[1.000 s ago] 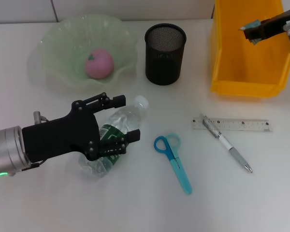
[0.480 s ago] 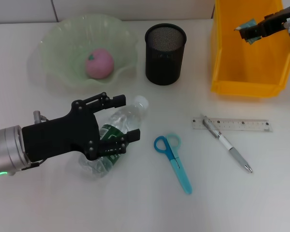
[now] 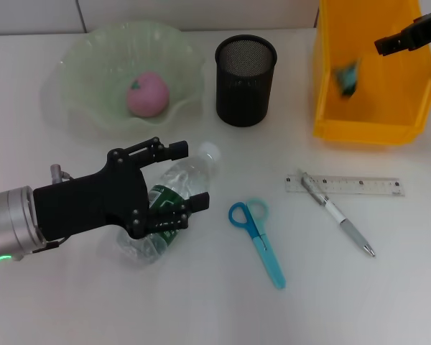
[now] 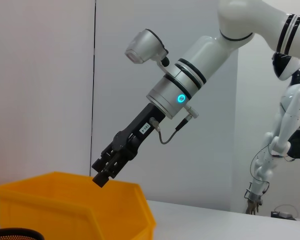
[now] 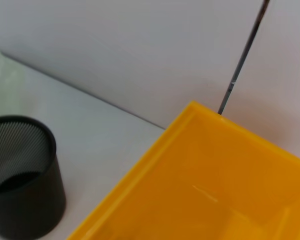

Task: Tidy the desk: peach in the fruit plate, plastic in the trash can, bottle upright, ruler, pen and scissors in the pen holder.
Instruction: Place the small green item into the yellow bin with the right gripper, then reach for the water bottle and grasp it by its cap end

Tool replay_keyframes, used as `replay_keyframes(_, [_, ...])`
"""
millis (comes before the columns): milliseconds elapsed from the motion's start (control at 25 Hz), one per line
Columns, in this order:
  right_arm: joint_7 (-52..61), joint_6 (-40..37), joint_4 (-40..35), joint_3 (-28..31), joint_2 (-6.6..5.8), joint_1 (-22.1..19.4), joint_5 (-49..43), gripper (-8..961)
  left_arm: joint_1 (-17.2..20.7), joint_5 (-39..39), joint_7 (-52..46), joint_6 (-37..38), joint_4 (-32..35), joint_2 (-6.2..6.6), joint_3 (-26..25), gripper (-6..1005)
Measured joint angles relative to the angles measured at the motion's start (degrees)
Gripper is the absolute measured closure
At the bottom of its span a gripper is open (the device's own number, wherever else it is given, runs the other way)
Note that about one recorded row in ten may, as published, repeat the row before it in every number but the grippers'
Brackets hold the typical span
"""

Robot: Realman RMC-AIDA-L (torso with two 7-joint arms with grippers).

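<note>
A clear bottle with a green label lies on its side on the table. My left gripper is over it, open, with one finger on each side of the bottle's body. The pink peach rests in the green fruit plate. My right gripper hangs open over the yellow trash can, and the teal plastic is blurred inside the can below it. The left wrist view shows that right gripper above the can's rim. Ruler, pen and blue scissors lie flat on the table.
The black mesh pen holder stands between the plate and the trash can, and shows in the right wrist view as the pen holder beside the can. The pen's end lies across the ruler's left end.
My right gripper has let go of the plastic, which has dropped into the yellow can, and the gripper has drawn back to the right. The left arm has not moved.
</note>
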Motion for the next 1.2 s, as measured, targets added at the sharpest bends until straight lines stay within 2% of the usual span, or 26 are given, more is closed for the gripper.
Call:
replay_keyframes(80, [-2.18,-1.35,-0.47,1.03,0.18,-0.01,0.42,161,0.0,0.0,-0.01,-0.03,0.0,-0.01,0.07,186])
replay_keyframes(200, [-4.02,-3.05,-0.09,2.63,-0.99,-0.13,6.03,160,-0.03,0.0,-0.01,-0.16,0.0,-0.06,0.25,186])
replay_keyframes(280, [-3.32,-3.15,-2.16,2.77,-0.89,-1.05,6.55,160,-0.05,0.0,-0.02,-0.17,0.0,-0.09,0.4,186])
replay_keyframes(400, [-0.92,-6.98,-10.23,2.33,0.49,-3.96,6.61,159,0.01,-0.01,-0.02,-0.06,0.0,-0.09,0.44,187])
replay_keyframes(440, [-0.92,-6.98,-10.23,2.33,0.49,-3.96,6.61,159,0.01,-0.01,-0.02,-0.06,0.0,-0.09,0.44,187])
replay_keyframes(600, [4.9,-18.49,-16.69,1.58,0.66,-4.13,6.08,159,0.3,0.0,-0.02,0.15,0.31,-0.05,0.45,187])
replay_keyframes(640, [6.57,-23.38,-19.45,1.06,0.84,-4.46,8.35,159,0.41,-0.01,-0.02,0.29,0.41,0.0,0.44,187])
replay_keyframes(760, [7.35,-25.74,-21.65,-0.24,0.98,-5.43,10.26,160,0.47,0.0,-0.07,0.81,0.45,0.08,0.42,187])
replay_keyframes(920, [6.34,-25.46,-25.03,-4.14,1.07,-9.25,13.52,160,0.5,-0.01,-1.0,1.55,0.6,0.16,0.37,186])
replay_keyframes(1000, [1.78,-23.17,-25.47,-5.62,1.1,-13.13,18.72,160,0.51,0.0,-1.75,1.68,0.82,0.17,0.27,186])
replay_keyframes(1040, [-4.14,-20.71,-24.59,-6.12,1.12,-17.48,25.33,160,0.59,0.0,-3.84,1.73,1.62,0.17,0.11,186])
replay_keyframes(1080, [-4.14,-20.71,-24.59,-6.12,1.12,-17.48,25.33,160,0.66,-0.01,-5.03,1.74,2.21,0.17,0.07,186])
replay_keyframes(1200, [-15.62,-17.76,-19.83,-5.78,1.09,-24.2,36.83,160,1.46,0.17,-9.18,1.61,5.68,0.1,0.38,186])
